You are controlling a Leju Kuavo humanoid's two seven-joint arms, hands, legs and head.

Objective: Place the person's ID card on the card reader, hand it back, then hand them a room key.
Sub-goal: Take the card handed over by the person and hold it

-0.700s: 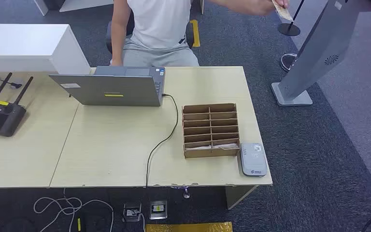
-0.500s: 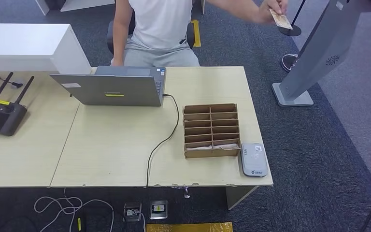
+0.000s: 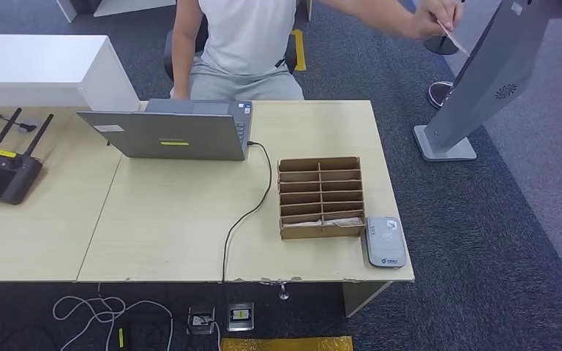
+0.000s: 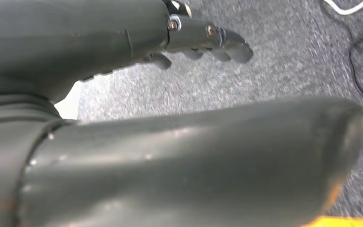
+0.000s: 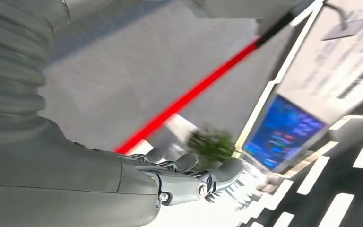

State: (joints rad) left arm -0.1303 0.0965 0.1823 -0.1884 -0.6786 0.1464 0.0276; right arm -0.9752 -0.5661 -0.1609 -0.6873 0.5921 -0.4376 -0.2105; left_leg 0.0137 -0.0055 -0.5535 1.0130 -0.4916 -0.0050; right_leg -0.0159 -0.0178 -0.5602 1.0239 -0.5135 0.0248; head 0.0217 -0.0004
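**Q:** Where is the ID card right now?

**A:** You'll see the ID card [image 3: 454, 38] at the far right of the head view, pinched in the person's hand [image 3: 430, 17]. It is held out over the carpet beyond the far right corner of the table [image 3: 175, 219], close to the slanted grey kiosk stand [image 3: 476, 88]. It shows nearly edge-on and blurred, so you can't read its face.

**Q:** And the card reader?

**A:** The card reader [image 3: 385, 241] lies flat near the table's front right corner, just beside the right wall of the cardboard slot box [image 3: 320, 197]. The card is well apart from it. The nearest row of the box holds pale cards; what they are, you cannot tell.

**Q:** What are the robot's hands doing?

**A:** Look at the left wrist view: the left hand [image 4: 184, 42] hangs over grey carpet, its fingers [image 4: 236, 47] loosely extended and apart from the thumb, with nothing between them. In the right wrist view the right hand [image 5: 179, 179] is raised, with a red line, a plant and a blue screen behind it. Its fingers [image 5: 227, 170] are stretched out side by side and hold nothing.

**Q:** Anything else on the table?

**A:** An open laptop [image 3: 172, 131] sits at the far edge in front of the seated person [image 3: 245, 44], with a black cable [image 3: 245, 216] running from it to the front edge. A black remote controller with two antennas stands at the left.
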